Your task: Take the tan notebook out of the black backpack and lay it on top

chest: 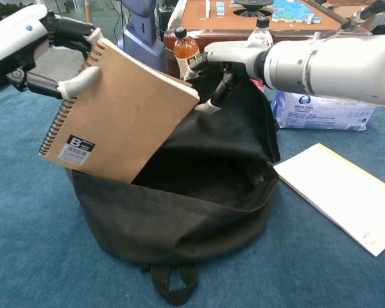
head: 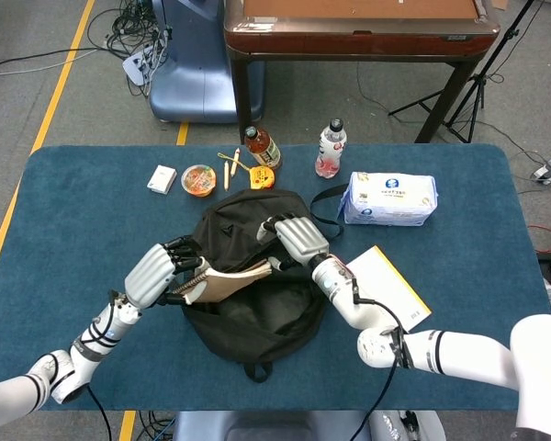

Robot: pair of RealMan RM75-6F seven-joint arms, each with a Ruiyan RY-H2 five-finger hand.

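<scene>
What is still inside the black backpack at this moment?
Only dark lining shows inside the black backpack; the tan notebook is out, in the left hand. The bottom is shadowed.

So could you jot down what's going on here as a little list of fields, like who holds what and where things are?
left robot hand: holds the tan notebook by its spiral edge, tilted, lifted over the bag's left rim
right robot hand: grips the raised back flap of the black backpack
backpack: open on the blue table
beside it: white booklet, tissue pack
behind it: two bottles, small snacks
</scene>
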